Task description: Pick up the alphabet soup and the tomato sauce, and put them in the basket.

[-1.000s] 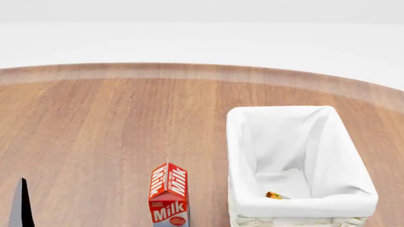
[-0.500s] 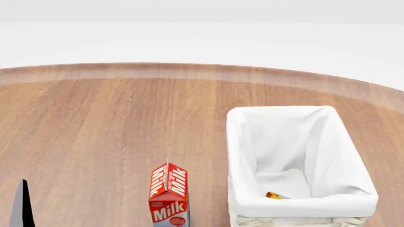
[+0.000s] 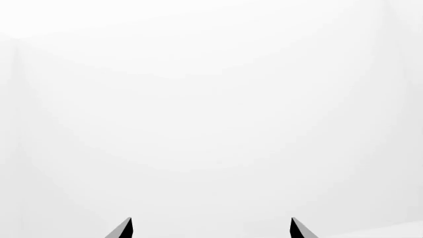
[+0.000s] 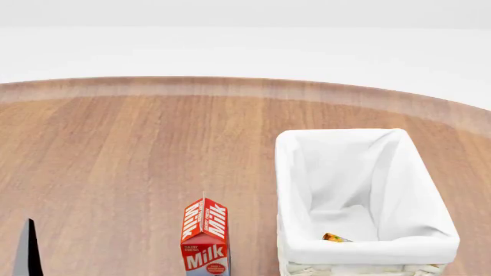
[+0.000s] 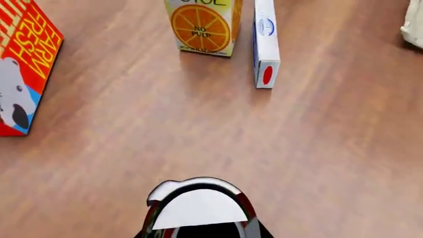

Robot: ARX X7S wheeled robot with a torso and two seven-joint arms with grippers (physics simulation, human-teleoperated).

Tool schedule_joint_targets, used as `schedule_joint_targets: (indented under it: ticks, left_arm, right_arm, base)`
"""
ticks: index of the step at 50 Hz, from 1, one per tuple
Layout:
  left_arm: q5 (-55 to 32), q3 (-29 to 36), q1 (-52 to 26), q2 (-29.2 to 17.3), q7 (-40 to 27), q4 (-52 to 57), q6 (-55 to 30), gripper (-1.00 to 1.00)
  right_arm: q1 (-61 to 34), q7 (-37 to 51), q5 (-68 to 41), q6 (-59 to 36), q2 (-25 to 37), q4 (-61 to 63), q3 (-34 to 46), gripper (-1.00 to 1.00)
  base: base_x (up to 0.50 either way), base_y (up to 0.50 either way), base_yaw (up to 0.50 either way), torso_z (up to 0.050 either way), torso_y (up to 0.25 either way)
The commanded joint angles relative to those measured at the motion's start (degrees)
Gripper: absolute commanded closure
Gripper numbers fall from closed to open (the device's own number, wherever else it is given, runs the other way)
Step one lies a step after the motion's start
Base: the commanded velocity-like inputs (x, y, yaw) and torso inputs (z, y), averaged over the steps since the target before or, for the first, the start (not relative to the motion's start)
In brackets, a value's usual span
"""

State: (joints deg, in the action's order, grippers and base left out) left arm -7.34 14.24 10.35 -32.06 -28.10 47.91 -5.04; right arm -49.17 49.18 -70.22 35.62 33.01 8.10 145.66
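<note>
Gripping tomato sauce (image 5: 198, 208) in right claw (image 5: 198, 230) | basket (image 4: 418, 244) apart

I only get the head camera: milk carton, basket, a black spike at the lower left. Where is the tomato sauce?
Observer: The right wrist camera shows it. The tomato sauce, red sides and silvery top, sits right at the right gripper, which seems to be holding it above the table.
Visitor: And that black spike?
Observer: It is one finger of the left gripper. The left wrist camera shows its two fingertips well apart, with nothing between them and only white beyond.
</note>
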Motion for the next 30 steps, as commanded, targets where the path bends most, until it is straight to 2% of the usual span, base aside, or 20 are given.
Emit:
schedule_joint_targets:
  ticks: [1,13,20,23,29,30]
  left_arm:
    - [0.0,0.3,-0.2,0.0,0.0,-0.3,0.1,-1.0]
    - [0.2,0.5,-0.1,0.0,-0.2,0.1,-0.1,-1.0]
    - [0.0,0.4,-0.2,-0.2,-0.3,0.3,-0.3,-1.0]
    - [-0.1,0.4,-0.3,-0.2,-0.3,0.5,-0.5,-1.0]
    - [-0.2,0.3,-0.3,-0.3,-0.4,0.7,-0.5,-1.0]
    - [-0.3,0.3,-0.4,-0.3,-0.4,0.7,-0.6,-1.0]
  right_arm:
    - [-7.0,5.9,6.5,-2.2,4.5,8.7,0.2,1.0]
    - [-18.1,12.2,13.8,-6.3,11.6,22.0,1.5,1.0]
    - [-30.9,13.6,15.4,-10.6,18.6,34.5,3.2,1.0]
    - [-31.2,13.4,16.3,-10.1,19.2,34.3,2.8,1.0]
    - [-40.4,12.6,14.0,-12.8,23.1,41.1,3.5,1.0]
    - [-39.5,13.1,15.5,-11.8,23.4,40.0,2.6,1.0]
  base:
    - [0.0,0.0,0.0,0.0,0.0]
    - [0.0,0.0,0.0,0.0,0.0]
    - [0.0,0.0,0.0,0.0,0.0]
    - [0.0,0.0,0.0,0.0,0.0]
    - [0.0,0.0,0.0,0.0,0.0]
    - [0.0,0.0,0.0,0.0,0.0]
